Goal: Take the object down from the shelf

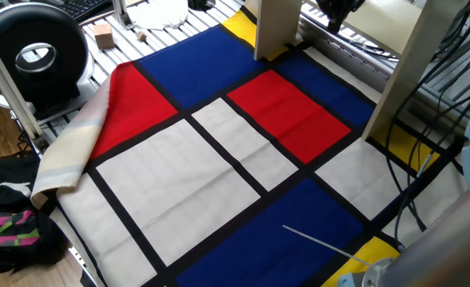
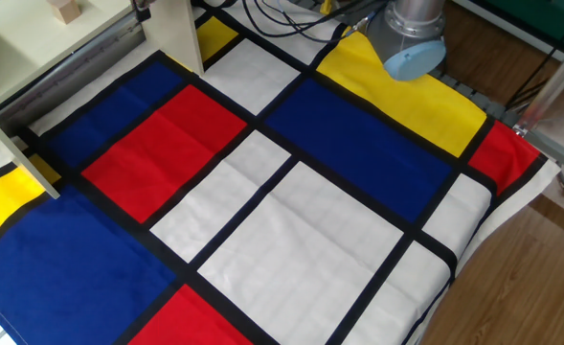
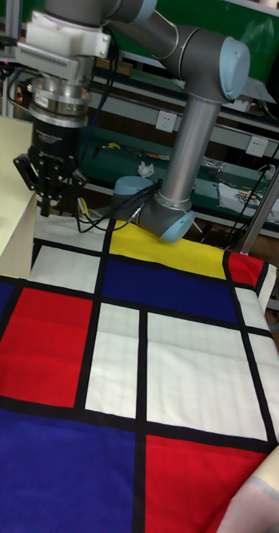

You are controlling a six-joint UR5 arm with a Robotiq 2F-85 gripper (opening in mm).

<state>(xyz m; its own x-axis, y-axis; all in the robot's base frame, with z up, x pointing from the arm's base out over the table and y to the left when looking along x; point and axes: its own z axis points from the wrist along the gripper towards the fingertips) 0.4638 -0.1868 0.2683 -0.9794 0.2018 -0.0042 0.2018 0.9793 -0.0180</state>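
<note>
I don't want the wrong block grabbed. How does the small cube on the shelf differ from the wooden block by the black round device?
The small cube sits up on the cream shelf; the wooden block rests on the ribbed metal table frame, beside the black round device. The gripper hangs by the shelf, far from the wooden block. Both are plain tan wood.

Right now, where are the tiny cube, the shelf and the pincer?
tiny cube (image 2: 67, 10): the other fixed view, its front face.
shelf (image 1: 277, 28): one fixed view, upright leg panel.
pincer (image 3: 54, 201): tall fixed view, between its fingertips.
</note>
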